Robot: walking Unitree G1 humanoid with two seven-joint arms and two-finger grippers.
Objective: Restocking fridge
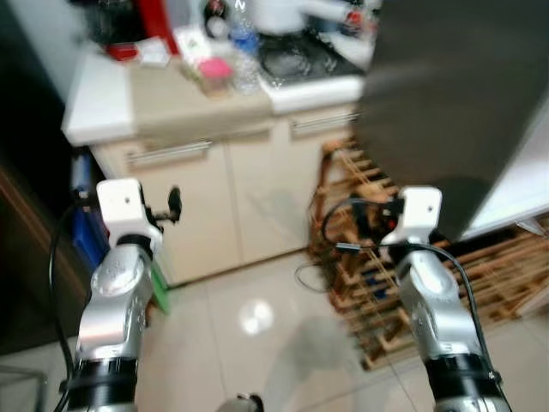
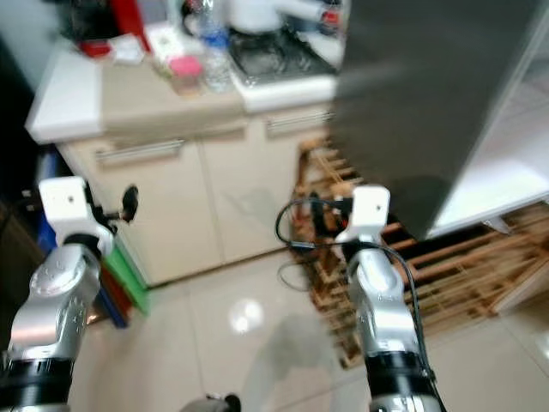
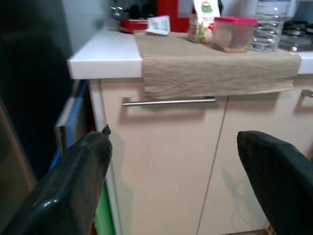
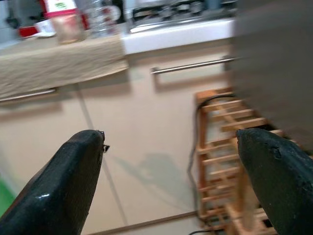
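Note:
The dark grey fridge (image 1: 446, 103) stands at the right, with a white surface (image 1: 519, 184) beside it. On the counter's brown cloth (image 3: 215, 68) sit a pink-lidded container (image 3: 234, 33), a clear water bottle (image 3: 269, 24) and a small carton (image 3: 203, 22). My left gripper (image 3: 173, 161) is held out before the beige cabinet door (image 3: 166, 161), open and empty. Toward the gap between cabinet and fridge, my right gripper (image 4: 171, 161) is also open with nothing in it. Both are well short of the counter items. The head views are blurred.
A white countertop (image 1: 103, 107) carries a gas hob (image 1: 296, 56) and red appliances at the back. A wooden rack (image 1: 377, 292) with a black cable stands on the floor below the fridge. Blue and green items (image 1: 159, 287) lean left of the cabinet. Shiny tiled floor (image 1: 257, 343) lies in front.

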